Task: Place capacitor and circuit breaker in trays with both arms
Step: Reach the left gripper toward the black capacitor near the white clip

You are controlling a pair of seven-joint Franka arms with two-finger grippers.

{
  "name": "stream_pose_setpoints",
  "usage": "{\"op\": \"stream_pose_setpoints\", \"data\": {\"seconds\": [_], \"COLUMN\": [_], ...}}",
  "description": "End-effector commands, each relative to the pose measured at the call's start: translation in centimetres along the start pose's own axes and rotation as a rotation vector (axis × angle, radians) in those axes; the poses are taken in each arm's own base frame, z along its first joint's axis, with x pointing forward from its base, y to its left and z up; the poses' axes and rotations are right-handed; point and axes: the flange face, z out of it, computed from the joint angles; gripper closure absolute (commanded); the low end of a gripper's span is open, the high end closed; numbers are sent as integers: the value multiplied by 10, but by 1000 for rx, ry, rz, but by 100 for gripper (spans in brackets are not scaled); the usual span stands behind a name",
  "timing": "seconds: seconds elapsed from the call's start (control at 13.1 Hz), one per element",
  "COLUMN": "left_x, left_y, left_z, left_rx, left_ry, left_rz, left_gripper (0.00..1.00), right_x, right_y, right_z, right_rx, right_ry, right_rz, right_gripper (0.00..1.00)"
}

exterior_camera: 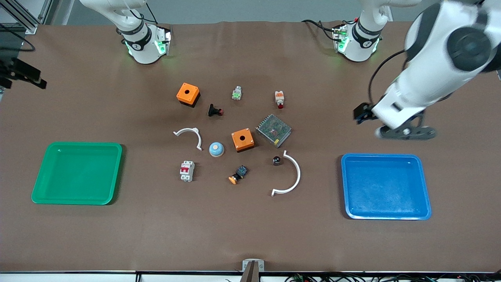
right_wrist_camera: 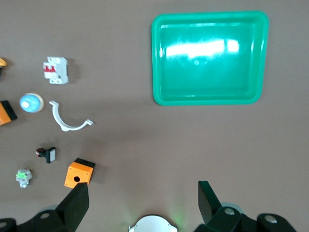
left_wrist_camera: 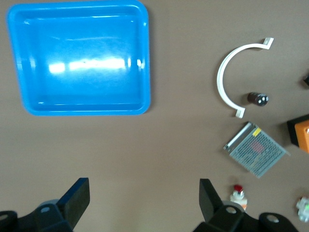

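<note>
The capacitor (exterior_camera: 276, 159), a tiny black cylinder with a shiny end, lies on the table inside the curve of a large white arc; it also shows in the left wrist view (left_wrist_camera: 258, 99). The circuit breaker (exterior_camera: 187, 171), white with red toggles, stands near the middle, toward the green tray's side; it also shows in the right wrist view (right_wrist_camera: 55, 70). My left gripper (exterior_camera: 407, 132) hangs open and empty over bare table beside the blue tray (left_wrist_camera: 143, 198). My right gripper (right_wrist_camera: 143, 200) is open and empty, high over bare table by its base; the front view shows it at the left edge.
A blue tray (exterior_camera: 424, 188) sits at the left arm's end, a green tray (exterior_camera: 39, 180) at the right arm's end. Between them lie two orange boxes (exterior_camera: 188, 94) (exterior_camera: 242, 140), a mesh power supply (exterior_camera: 274, 130), two white arcs (exterior_camera: 291, 176) (exterior_camera: 191, 135), a blue dome (exterior_camera: 216, 149) and several buttons.
</note>
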Motion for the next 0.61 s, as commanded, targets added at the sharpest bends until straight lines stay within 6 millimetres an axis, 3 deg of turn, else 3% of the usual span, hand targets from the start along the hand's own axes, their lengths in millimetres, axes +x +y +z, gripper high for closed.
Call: {"op": "stream_pose_setpoints", "data": {"seconds": [0.0, 0.08, 0.23, 0.31, 0.46, 0.53], "left_x": [11, 16, 17, 14, 22, 17], "left_y": [42, 65, 125, 154, 178, 197], "left_z": [60, 88, 144, 169, 216, 240], "left_rx": [-3, -11, -31, -40, -103, -112], "left_ry": [-14, -23, -9, 2, 36, 38], "left_rz": [-56, -96, -220, -269, -341, -351], "left_gripper": [0, 0, 0, 0, 3, 5], "right_x": [41, 59, 66, 69, 77, 82], "right_y": [9, 15, 18, 10, -24, -43], "right_z": [38, 66, 74, 77, 98, 110], "right_rx": [-13, -15, -11, -3, 28, 56], "right_ry": [-40, -93, -87, -78, -111, -102], "right_rz": [-5, 4, 11, 16, 74, 104], "right_gripper": [0, 0, 0, 0, 0, 0]}}
